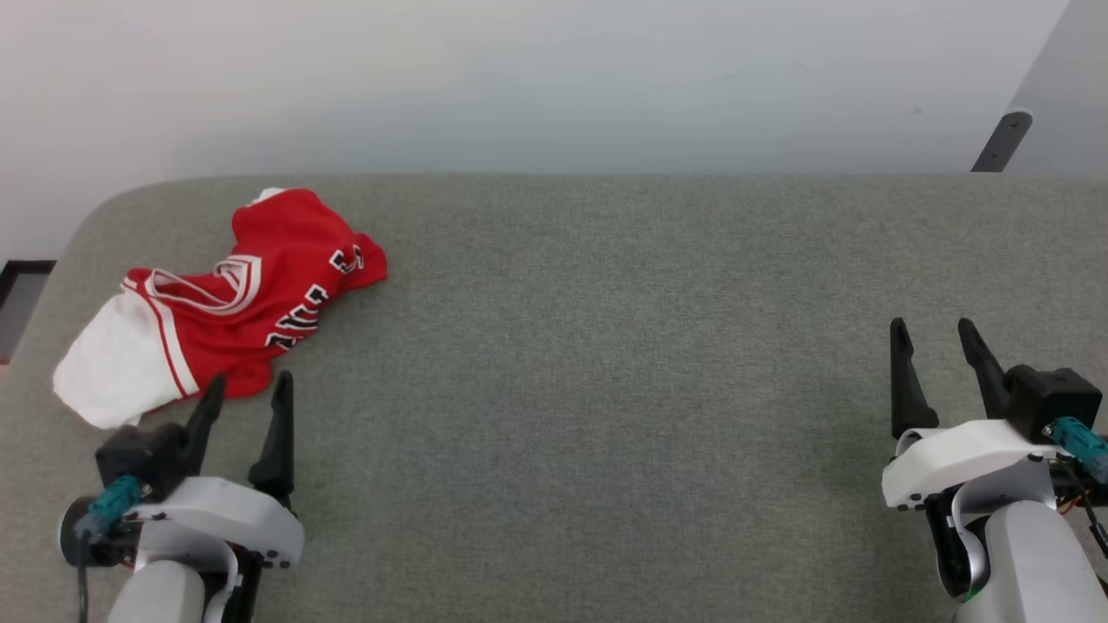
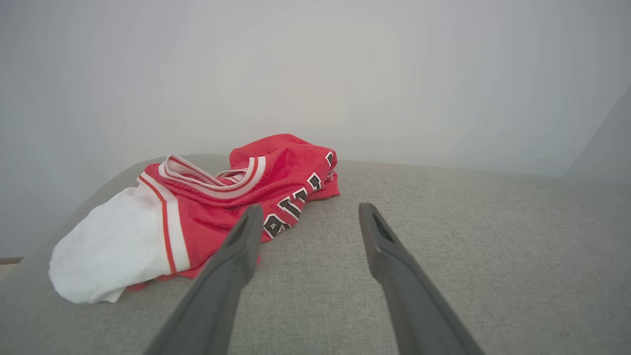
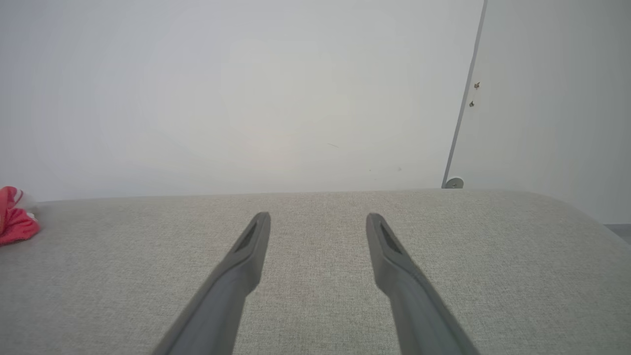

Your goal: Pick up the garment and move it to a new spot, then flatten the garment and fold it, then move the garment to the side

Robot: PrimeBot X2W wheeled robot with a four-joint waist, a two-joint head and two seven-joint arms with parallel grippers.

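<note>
1. Nearest, at the lower left of the head view, the left claw [image 1: 250, 379] stands wide, with nothing between its two dark fingers.
2. At the lower right, the right claw [image 1: 932, 323] is just as wide and holds nothing. It sits over bare grey fabric of the counter [image 1: 606, 389], well apart from the shirt.
3. Just past the left claw lies the garment [image 1: 251, 285], a crumpled heap near the counter's far left corner. The tip of the claw's outer finger overlaps the near red hem; whether it touches the cloth I cannot tell.
4. A white sleeve spreads toward the counter's left edge. Behind it the red body bunches up, with the red-and-white striped collar trim lying on top.
5. Black letters edged in white run along the garment's right side, partly lost in the folds.
6. In the right wrist view, a bit of the red cloth sits at the far left.
7. Beyond the counter rises a plain pale wall [image 1: 519, 86], with a dark bracket [image 1: 1001, 141] at its far right.
</note>
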